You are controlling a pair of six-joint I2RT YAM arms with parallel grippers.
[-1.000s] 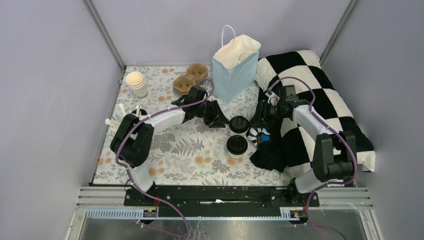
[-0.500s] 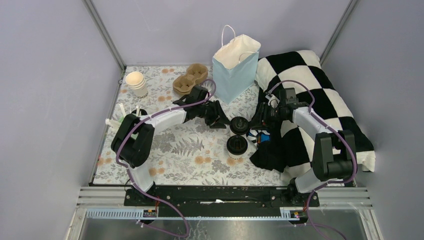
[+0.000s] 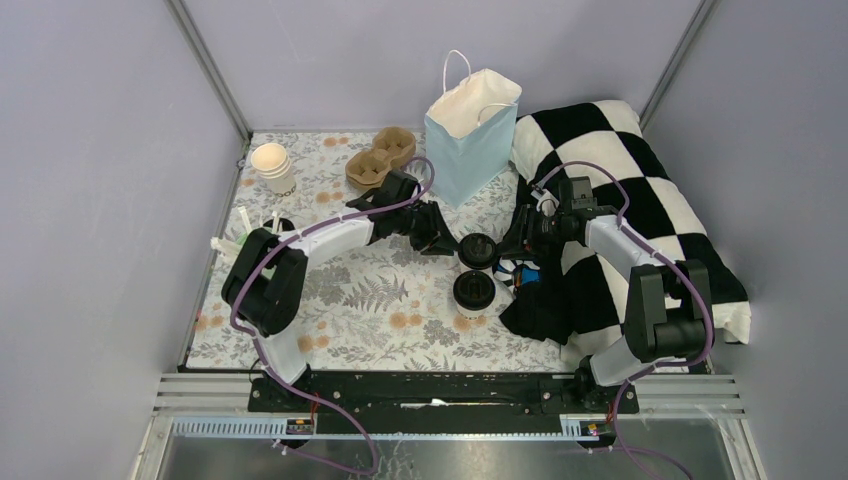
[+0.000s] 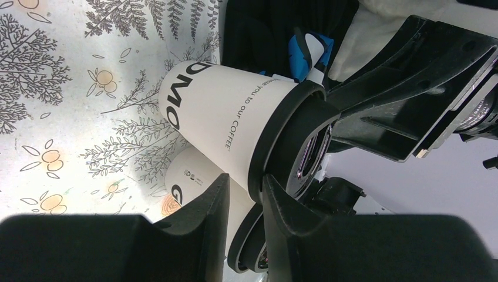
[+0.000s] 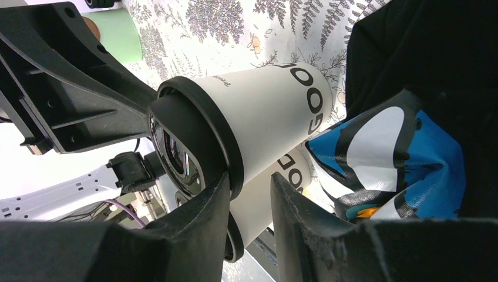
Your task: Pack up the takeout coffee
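Note:
Two white takeout coffee cups with black lids stand on the floral mat, the far one [image 3: 477, 250] just behind the near one [image 3: 473, 290]. My left gripper [image 3: 452, 243] reaches the far cup from the left and my right gripper [image 3: 505, 247] from the right. In the left wrist view the left gripper [image 4: 245, 182] is narrowly open astride the far cup's [image 4: 223, 123] lid rim, which rests against one finger. In the right wrist view the right gripper [image 5: 251, 179] is also partly open at the same cup's [image 5: 270, 123] rim. The near cup [image 5: 258, 205] shows through the gap.
A blue paper bag [image 3: 468, 135] stands open at the back, with a cardboard cup carrier [image 3: 380, 158] and a stack of cream cups [image 3: 272, 167] to its left. A checkered blanket [image 3: 620, 190] and black cloth [image 3: 545, 300] fill the right. A blue-and-white wrapper [image 3: 520, 270] lies beside the cups.
My left gripper has stayed about where it was at the far cup's lid and its jaws have narrowed. The right gripper has barely shifted. Both cups stand where they were.

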